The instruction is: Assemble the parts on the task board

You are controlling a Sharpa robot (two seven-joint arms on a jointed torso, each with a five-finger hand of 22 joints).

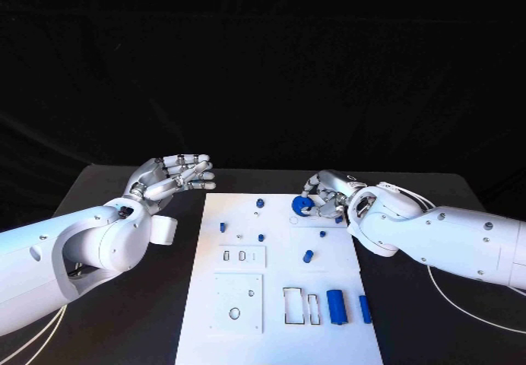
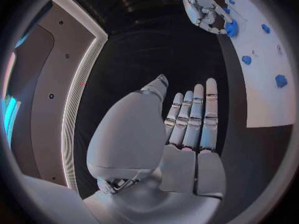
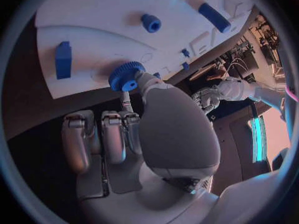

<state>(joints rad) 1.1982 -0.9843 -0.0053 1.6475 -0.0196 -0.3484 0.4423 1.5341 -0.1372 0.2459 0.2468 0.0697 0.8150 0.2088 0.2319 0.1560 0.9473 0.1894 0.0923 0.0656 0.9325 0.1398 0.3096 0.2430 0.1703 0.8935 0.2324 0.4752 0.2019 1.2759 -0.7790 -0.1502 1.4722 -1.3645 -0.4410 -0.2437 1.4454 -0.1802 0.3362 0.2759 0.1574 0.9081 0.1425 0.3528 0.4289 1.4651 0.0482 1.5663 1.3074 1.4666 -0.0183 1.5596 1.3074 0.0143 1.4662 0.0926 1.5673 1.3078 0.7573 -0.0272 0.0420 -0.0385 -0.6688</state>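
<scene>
Most of the job looks undone: the white board (image 1: 280, 304) has blue pieces lying loose near its front edge, like a cylinder (image 1: 337, 306). The left hand (image 1: 173, 178) hovers off the board's far-left corner, fingers straight, holding nothing. The right hand (image 1: 329, 199) pinches a blue gear (image 3: 126, 76) at the far right edge of the board; seated or not, I can't tell.
</scene>
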